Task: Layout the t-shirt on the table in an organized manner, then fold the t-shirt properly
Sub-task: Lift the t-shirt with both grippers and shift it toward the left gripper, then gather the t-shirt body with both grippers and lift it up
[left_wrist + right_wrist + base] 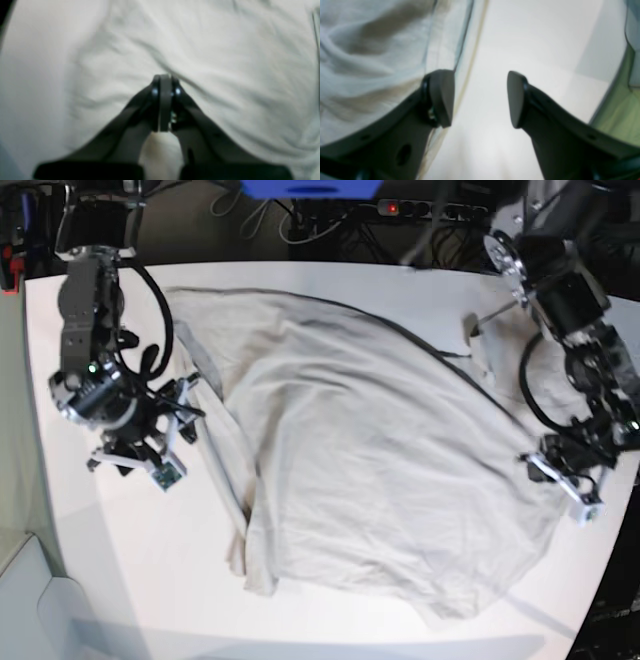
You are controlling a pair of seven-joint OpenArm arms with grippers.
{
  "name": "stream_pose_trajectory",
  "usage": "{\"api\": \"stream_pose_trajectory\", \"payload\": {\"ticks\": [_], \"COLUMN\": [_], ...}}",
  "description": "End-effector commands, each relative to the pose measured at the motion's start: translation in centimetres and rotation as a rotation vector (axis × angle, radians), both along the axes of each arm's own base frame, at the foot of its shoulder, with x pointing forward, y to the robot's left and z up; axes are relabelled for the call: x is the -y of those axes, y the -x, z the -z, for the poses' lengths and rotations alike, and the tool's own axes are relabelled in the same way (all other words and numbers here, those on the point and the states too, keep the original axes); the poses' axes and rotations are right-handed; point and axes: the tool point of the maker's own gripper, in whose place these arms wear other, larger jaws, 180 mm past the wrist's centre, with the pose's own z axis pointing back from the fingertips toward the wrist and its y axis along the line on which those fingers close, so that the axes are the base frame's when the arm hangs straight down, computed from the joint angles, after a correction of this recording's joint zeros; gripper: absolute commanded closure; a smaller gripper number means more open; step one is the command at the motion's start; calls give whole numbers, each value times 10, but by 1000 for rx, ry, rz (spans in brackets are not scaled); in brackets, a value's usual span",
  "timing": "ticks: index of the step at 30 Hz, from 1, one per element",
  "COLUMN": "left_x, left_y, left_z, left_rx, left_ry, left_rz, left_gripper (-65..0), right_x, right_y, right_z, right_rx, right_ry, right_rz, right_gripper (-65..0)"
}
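Left end effector [165, 82] shut above the t-shirt [370, 470]; right end effector [480, 100] spread; no writing legible.

dark grey fingers [440, 97], black cables [150, 290]

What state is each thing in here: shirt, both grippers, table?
t-shirt: spread on the table, wrinkled, one edge bunched, unfolded.
left gripper: shut, above the shirt; whether it pinches cloth is unclear.
right gripper: open, empty, at the shirt's edge.
table: white, carries the shirt.
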Motion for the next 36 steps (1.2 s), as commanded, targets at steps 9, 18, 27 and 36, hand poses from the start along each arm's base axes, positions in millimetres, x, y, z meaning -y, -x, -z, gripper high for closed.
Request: {"api": "stream_pose_trajectory", "payload": {"ticks": [9, 18, 27, 36], "left_x": [108, 57, 2, -70], "left_y": [72, 63, 24, -37], "left_z": [65, 88, 93, 33], "left_rx": [-128, -134, -114, 36], "left_ry": [-37, -123, -72, -125], "left_rz": [157, 131, 7, -71], "left_gripper": [-2, -2, -2, -2], "right_x": [14, -13, -79, -131], "right_y": [-40, 7, 64, 90], "right_z": [2, 51, 90, 50], "right_rx": [-24, -151, -287, -179], "right_ry": [23, -32, -83, -98], "right_rz": [-6, -34, -171, -343], "right_gripper": [0, -6, -6, -6]}}
